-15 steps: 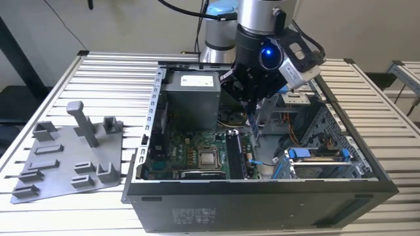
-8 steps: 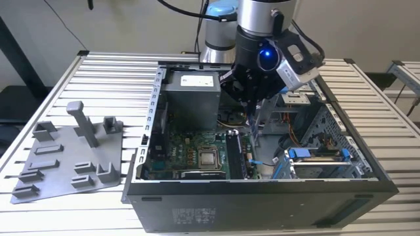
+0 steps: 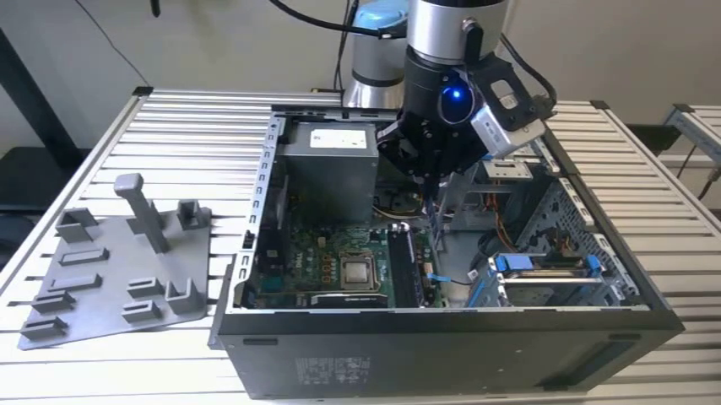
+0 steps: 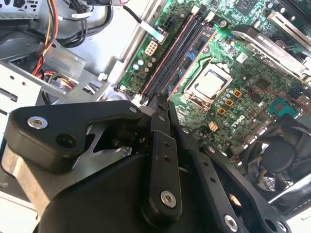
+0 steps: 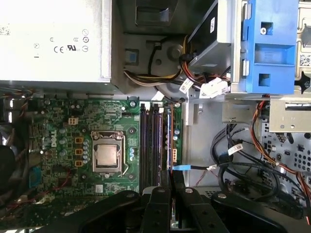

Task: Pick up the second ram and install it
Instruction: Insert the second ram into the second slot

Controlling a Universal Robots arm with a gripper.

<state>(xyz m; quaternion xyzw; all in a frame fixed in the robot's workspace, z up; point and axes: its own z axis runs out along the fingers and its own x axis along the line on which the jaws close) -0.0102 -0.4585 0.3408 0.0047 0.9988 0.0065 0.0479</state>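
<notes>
My gripper (image 3: 434, 192) hangs inside the open computer case (image 3: 451, 325), above the dark memory slots (image 3: 400, 266) of the green motherboard (image 5: 58, 141). Its black fingers are drawn together on a thin flat strip, the second ram (image 3: 437, 224), which hangs edge-on below them and runs along the line of the slots. In both wrist views the gripper (image 4: 163, 101) (image 5: 171, 175) sits at one end of the long parallel memory slots (image 4: 170, 58) (image 5: 150, 145), still a little above the board. The processor in its socket (image 5: 107, 156) lies beside the slots.
A grey power supply (image 3: 327, 169) stands at the case's far end. Blue drive-bay latches (image 5: 267, 48) and loose cables (image 5: 243, 155) fill the side past the slots. A grey fixture plate (image 3: 113, 278) with upright posts lies on the slatted table at the exterior view's left.
</notes>
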